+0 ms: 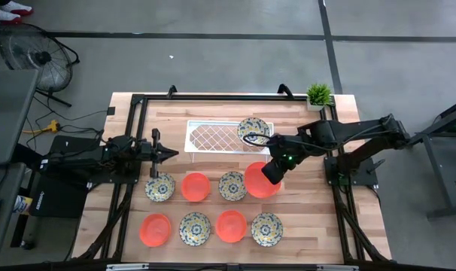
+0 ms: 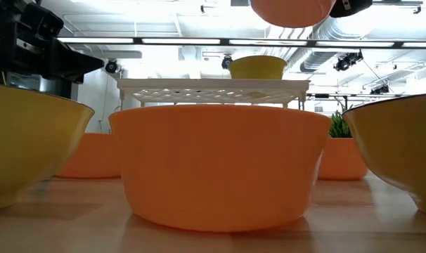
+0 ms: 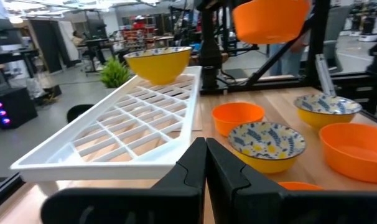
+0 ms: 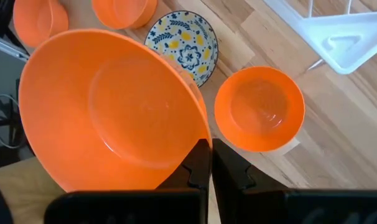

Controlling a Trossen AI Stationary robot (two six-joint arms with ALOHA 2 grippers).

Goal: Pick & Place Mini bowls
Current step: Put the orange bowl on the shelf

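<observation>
My right gripper (image 4: 210, 158) is shut on a plain orange-red mini bowl (image 4: 114, 118), held high over the right part of the table (image 1: 262, 181). A floral bowl (image 1: 253, 129) sits by its base on the right end of the white lattice tray (image 1: 213, 136). Several more bowls, orange-red and floral by turns, stand in two rows on the wood: the far row (image 1: 196, 186), the near row (image 1: 231, 226). My left gripper (image 1: 170, 154) is shut and level at the table's left, just left of the tray, touching nothing. My right gripper pinches the orange-red bowl's rim (image 4: 200, 142) between its two fingers, one on the inner wall and one outside. The fingers slant down from the table's right side. The bowl is lifted clear (image 2: 292, 10) and tilted, its hollow turned toward the wrist.
A small potted plant (image 1: 318, 95) stands at the far right corner. A black frame (image 1: 213, 96) runs round the table's edges. The tray's lattice left of its bowl is bare. On the floor at far left stands a fan (image 1: 32, 56).
</observation>
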